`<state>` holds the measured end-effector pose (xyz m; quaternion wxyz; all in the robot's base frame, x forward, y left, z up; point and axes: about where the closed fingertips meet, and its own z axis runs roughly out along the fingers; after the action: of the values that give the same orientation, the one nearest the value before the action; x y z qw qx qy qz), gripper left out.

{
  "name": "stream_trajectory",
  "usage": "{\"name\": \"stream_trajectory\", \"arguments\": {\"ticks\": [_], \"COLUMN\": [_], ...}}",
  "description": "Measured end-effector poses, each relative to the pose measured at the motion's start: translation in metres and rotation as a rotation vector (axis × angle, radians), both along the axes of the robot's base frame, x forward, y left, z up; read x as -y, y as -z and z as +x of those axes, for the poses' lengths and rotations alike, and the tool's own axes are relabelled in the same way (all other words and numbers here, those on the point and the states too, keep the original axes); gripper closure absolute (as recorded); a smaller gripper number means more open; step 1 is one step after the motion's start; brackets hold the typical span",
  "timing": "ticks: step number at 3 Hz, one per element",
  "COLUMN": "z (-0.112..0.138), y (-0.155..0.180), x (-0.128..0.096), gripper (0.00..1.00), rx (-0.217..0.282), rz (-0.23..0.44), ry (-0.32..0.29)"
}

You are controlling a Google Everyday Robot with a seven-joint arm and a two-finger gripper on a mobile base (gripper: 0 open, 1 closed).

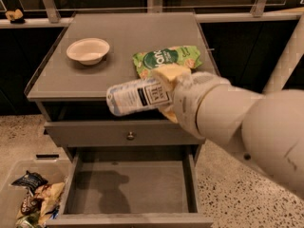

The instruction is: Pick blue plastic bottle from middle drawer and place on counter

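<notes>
My gripper (167, 93) is shut on the blue plastic bottle (135, 96), which lies sideways in the air, base end to the left. It hangs in front of the counter's front edge, above the drawers. Yellow fingers (168, 73) clamp the bottle's right end. The counter (128, 37) is the grey cabinet top behind it. The middle drawer (130, 186) is pulled open below, its grey floor bare except for the bottle's shadow.
A white bowl (88, 50) sits at the counter's left. A green snack bag (161, 57) lies at the counter's right, just behind my gripper. The shut upper drawer front has a round knob (130, 136). A bin with wrappers (31, 201) stands at the lower left.
</notes>
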<state>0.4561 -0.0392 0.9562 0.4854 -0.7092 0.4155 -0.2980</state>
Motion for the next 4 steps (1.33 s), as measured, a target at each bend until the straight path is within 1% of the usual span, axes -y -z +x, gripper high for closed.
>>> {"name": "stream_trajectory", "arguments": {"ticks": [1, 2, 3, 4], "z": [0.007, 0.006, 0.016, 0.050], "y": [-0.016, -0.015, -0.003, -0.004], "x": [-0.003, -0.003, 0.012, 0.030], "gripper": [1.00, 1.00, 1.00, 1.00], "rx": [0.042, 0.037, 0.034, 0.059], "rz": [-0.040, -0.036, -0.047, -0.048], "ry": [-0.017, -0.016, 0.009, 0.014]}}
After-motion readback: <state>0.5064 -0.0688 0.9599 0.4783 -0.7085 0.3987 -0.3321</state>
